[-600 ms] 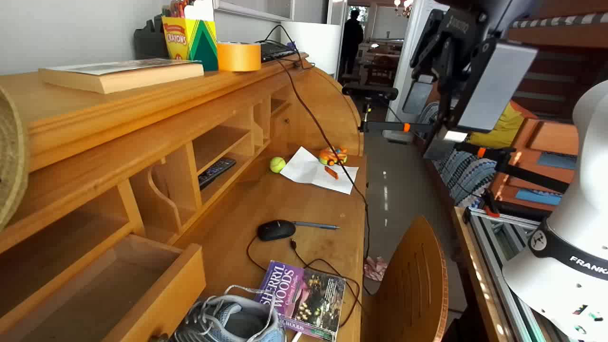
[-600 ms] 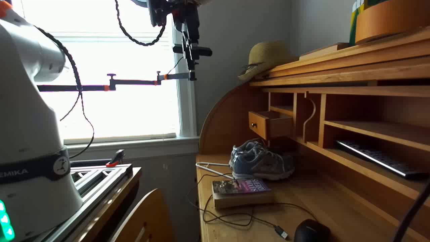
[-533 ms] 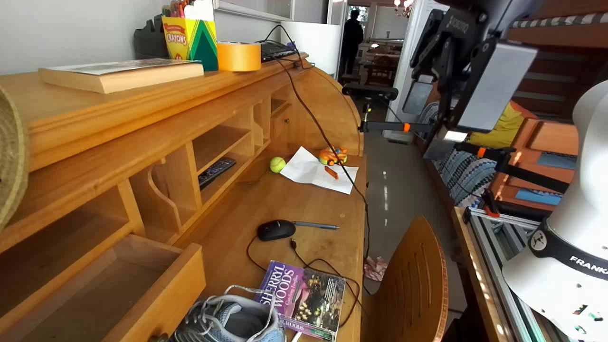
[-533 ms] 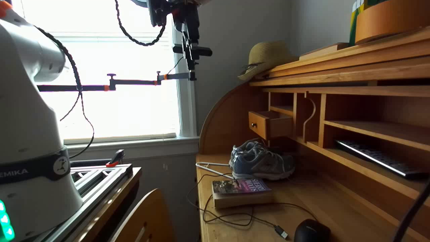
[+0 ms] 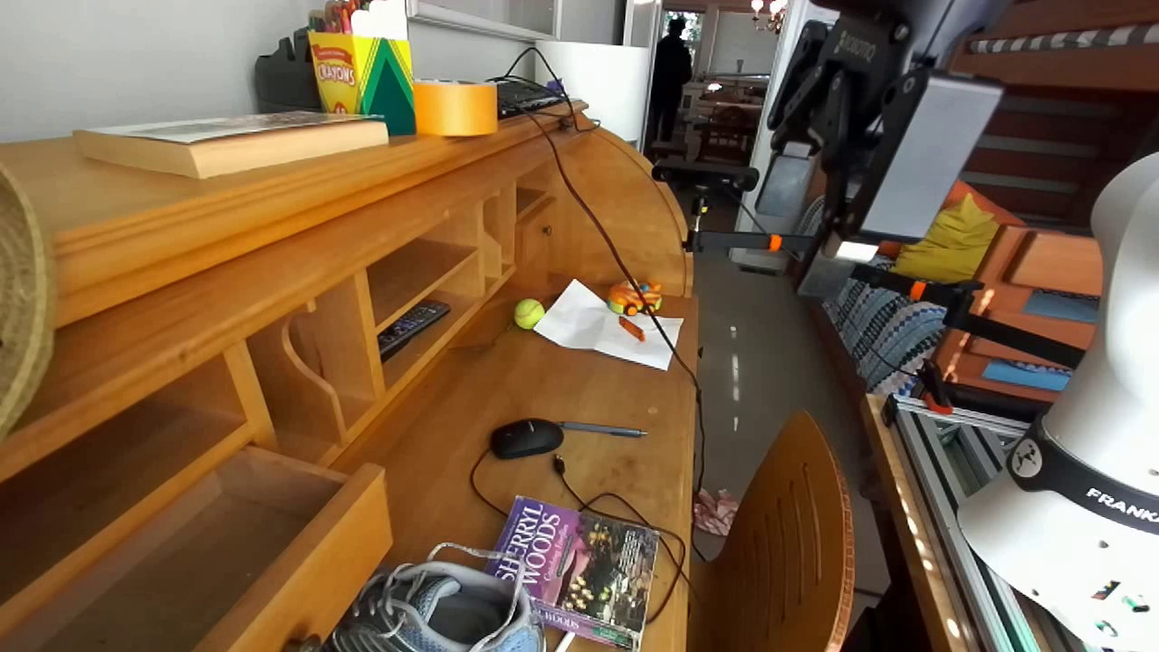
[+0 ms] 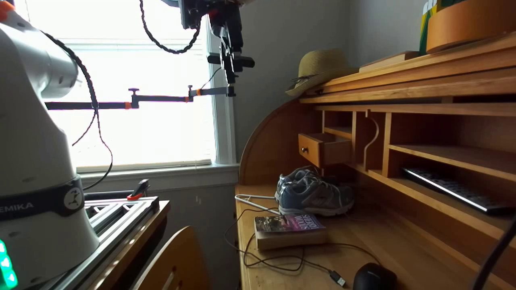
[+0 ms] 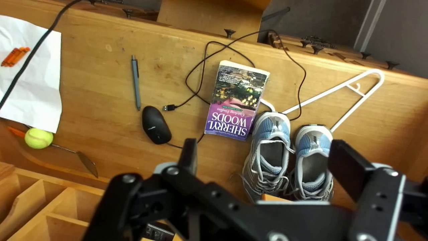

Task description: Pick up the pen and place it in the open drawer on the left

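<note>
The pen (image 5: 602, 428) is a thin grey-blue stick lying flat on the desk, with one end close to the black mouse (image 5: 526, 438). It also shows in the wrist view (image 7: 136, 82). The open drawer (image 5: 195, 566) is pulled out of the desk's cubbies. Its front panel shows in an exterior view (image 6: 309, 149). In the wrist view it is mostly hidden behind the gripper. My gripper (image 7: 264, 159) is open with nothing between its fingers. In both exterior views it hangs high above desk level, well away from the pen, as the point (image 5: 808, 237) shows.
A book (image 7: 235, 100), two running shoes (image 7: 271, 154) and a white hanger (image 7: 351, 87) lie right of the mouse in the wrist view. A black cable (image 7: 197, 80) loops round the book. A paper sheet (image 7: 40, 80) and tennis ball (image 7: 39, 138) lie left. A chair (image 5: 788, 534) stands by the desk.
The gripper has shifted slightly left in an exterior view, toward the desk. It stays open. The pen, drawer and other objects have not moved.
</note>
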### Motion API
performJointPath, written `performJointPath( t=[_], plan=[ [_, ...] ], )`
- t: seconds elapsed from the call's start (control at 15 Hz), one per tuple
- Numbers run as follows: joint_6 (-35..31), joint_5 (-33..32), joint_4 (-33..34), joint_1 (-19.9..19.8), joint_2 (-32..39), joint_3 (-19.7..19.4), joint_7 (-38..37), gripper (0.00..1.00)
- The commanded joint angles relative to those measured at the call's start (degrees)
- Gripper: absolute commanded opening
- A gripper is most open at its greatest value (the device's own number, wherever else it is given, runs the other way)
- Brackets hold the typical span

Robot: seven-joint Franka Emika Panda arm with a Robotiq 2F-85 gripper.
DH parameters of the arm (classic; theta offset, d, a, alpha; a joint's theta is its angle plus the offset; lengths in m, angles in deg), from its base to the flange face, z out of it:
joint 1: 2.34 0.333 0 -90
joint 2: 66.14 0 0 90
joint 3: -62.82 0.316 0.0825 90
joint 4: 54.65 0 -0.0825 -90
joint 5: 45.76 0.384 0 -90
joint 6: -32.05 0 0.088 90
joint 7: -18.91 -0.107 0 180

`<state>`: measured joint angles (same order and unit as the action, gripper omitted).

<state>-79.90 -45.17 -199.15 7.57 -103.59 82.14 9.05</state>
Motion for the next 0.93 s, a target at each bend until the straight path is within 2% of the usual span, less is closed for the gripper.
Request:
performJointPath(
  t=[0.0, 0.13, 0.4, 0.6, 0.8, 0.87],
  plan=[
    [-5.4, -0.3, -2.7, 0.6, 2.3, -6.7, 7.5, 1.0],
    [-10.9, 0.9, -5.2, 1.0, 3.7, -11.9, 15.5, 1.0],
    [-22.0, -0.3, -8.1, -1.0, 10.3, -18.7, 25.1, 1.0],
    [-29.2, -0.9, -9.2, -3.4, 17.2, -21.5, 27.5, 1.0],
    [-33.2, -0.6, -8.7, -5.9, 24.4, -23.4, 28.2, 1.0],
    [-35.1, -3.2, -8.9, -7.7, 26.3, -23.1, 27.2, 1.0]
  ],
)
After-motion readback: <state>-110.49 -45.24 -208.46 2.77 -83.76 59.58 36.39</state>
